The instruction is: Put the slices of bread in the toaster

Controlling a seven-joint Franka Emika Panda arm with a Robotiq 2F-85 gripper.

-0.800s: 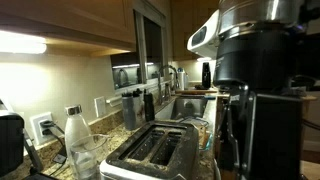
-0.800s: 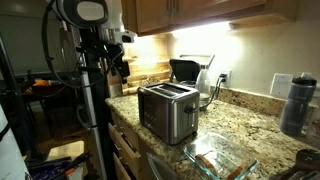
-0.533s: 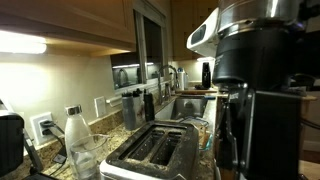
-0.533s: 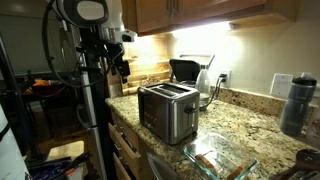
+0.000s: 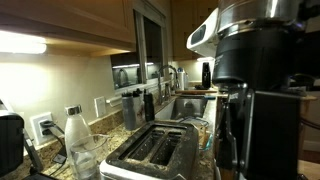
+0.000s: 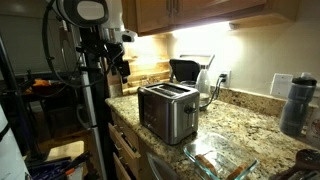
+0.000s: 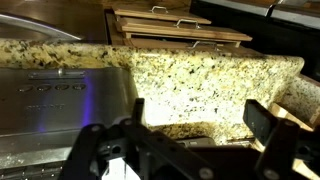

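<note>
Nothing had moved since the earlier frames. The hand point(image 7: 182, 132) hung released and empty, off the table's point(image 6: 250, 125) end, well apart from the toaster point(image 6: 167, 110) at its front edge. The slices of bread point(image 6: 208, 158) seemed to lie in a glass dish point(image 6: 238, 166) at the near corner. Lying flat, a slice could slip from the pinch, or the dish could get nudged off.

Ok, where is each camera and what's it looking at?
Exterior view: sits close by the toaster, faces along the counter; the arm looms at picture right.
Exterior view: stands off the counter, faces the toaster side-on; the arm stands at picture left.
Wrist view: looks down at the counter; the open gripper fills the bottom.
Shared: both exterior views show toaster and arm.
</note>
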